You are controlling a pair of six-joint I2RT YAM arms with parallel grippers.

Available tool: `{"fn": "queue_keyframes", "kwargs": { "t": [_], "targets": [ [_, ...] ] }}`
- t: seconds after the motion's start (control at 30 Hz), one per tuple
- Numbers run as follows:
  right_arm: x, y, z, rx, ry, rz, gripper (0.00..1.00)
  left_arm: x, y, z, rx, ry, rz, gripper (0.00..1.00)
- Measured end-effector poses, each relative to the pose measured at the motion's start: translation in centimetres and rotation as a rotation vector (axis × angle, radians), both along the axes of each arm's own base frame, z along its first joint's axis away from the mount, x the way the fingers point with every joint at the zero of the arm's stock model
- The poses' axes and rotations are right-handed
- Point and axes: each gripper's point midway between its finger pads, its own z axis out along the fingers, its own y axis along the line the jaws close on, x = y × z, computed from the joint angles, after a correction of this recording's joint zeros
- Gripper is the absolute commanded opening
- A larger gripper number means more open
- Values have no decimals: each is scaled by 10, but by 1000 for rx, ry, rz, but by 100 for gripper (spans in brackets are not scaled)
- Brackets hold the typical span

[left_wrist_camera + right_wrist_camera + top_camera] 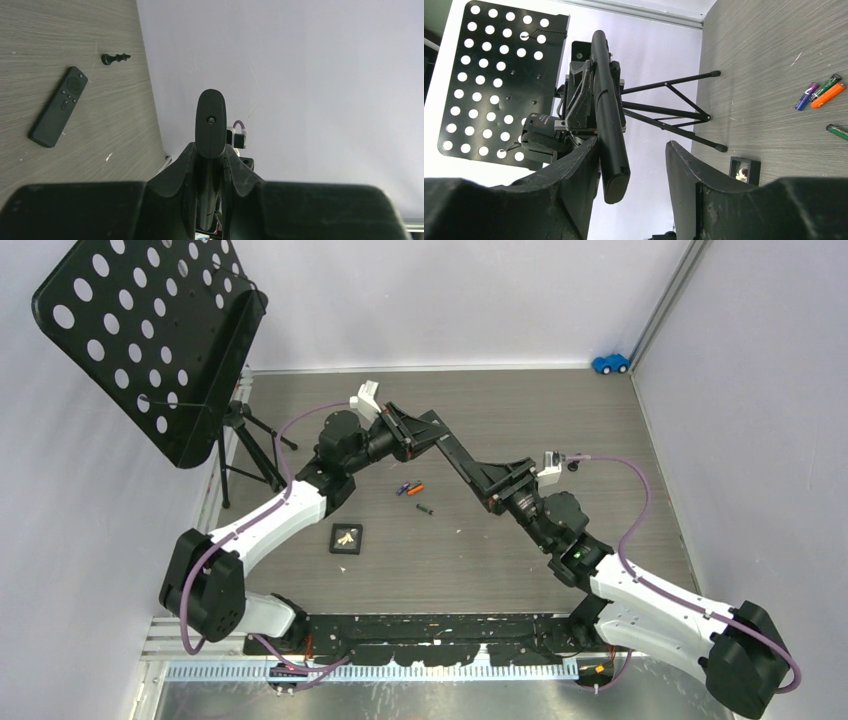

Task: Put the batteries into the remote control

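Note:
My left gripper [400, 430] [210, 150] is shut on one end of a long black remote [452, 452] [210, 122], held in the air above the table. My right gripper [490, 478] [631, 145] is open around the remote's other end [609, 130], which lies against one finger with a gap to the other. The batteries lie on the table below: a blue one [806, 96], an orange one [828, 95] and a dark green one [825, 86] together, with another dark green one [838, 131] apart. They show in the top view as a small cluster [410, 487].
A second black remote [59, 106] and a black chess piece [115, 58] lie on the table. A small black framed box [346, 538] sits near the left arm. A perforated black music stand [150, 340] on a tripod stands at the left. A blue toy car [610, 363] is at the back right.

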Motion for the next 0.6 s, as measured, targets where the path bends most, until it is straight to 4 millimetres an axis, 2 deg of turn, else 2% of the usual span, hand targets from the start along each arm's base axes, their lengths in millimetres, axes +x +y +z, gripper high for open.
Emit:
{"fn": "queue_keyframes", "kwargs": {
  "t": [0.1,0.17,0.23,0.47,0.53,0.6],
  "targets": [
    [1,-2,-1,-1,3,-6,37,5,4,-2,5,1,13,0],
    [2,-3,0,2,3,-9,33,8,6,-4,10,-1,22,0],
    [3,-3,0,2,2,-10,34,10,8,-5,17,-6,26,0],
    [5,-1,-9,-32,42,-2,52,14,12,-8,40,-28,32,0],
    [6,0,-14,-54,81,-1,51,15,13,-11,56,-35,35,0],
    [6,2,-17,-74,117,4,46,15,14,-14,74,-39,36,0]
  ]
}}
